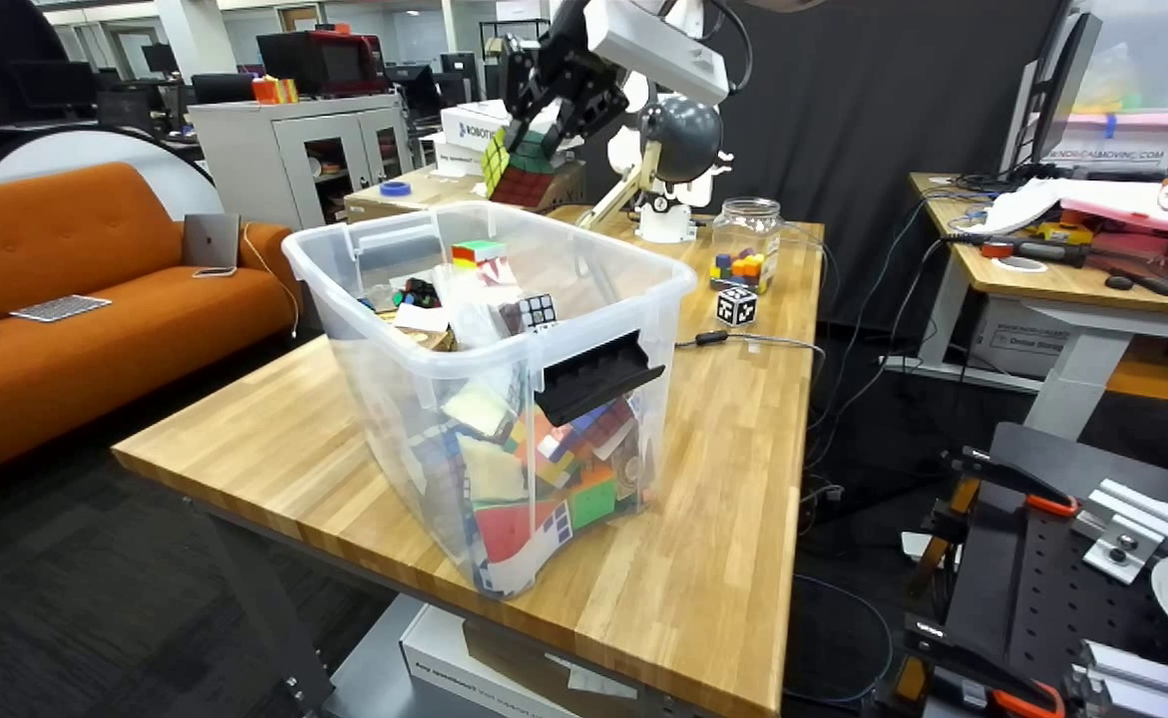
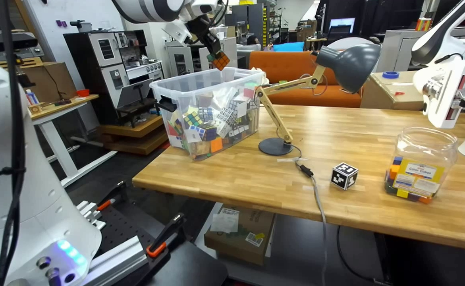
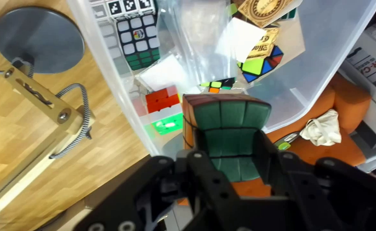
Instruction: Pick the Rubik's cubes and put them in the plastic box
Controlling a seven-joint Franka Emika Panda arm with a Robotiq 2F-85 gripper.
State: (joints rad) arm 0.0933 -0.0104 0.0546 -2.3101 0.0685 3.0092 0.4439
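My gripper [image 3: 229,141] is shut on a Rubik's cube [image 3: 232,112]; its green face is toward the wrist camera and an orange side shows. In both exterior views the gripper [image 1: 549,120] [image 2: 213,49] holds this cube [image 1: 519,178] [image 2: 221,61], tilted, above the far end of the clear plastic box [image 1: 643,299] [image 2: 224,85]. The box holds several cubes, among them a white-faced one [image 3: 139,37] and a red-and-green one [image 3: 165,110]. A black-and-white cube [image 1: 736,306] [image 2: 344,175] sits on the table outside the box.
A desk lamp [image 2: 347,63] stands close beside the box; its base [image 3: 40,38] and wooden arm show in the wrist view. A clear jar [image 1: 746,244] [image 2: 421,167] of coloured blocks stands farther along the table. A grey cable [image 2: 317,198] crosses the table edge. An orange sofa [image 1: 95,299] is behind.
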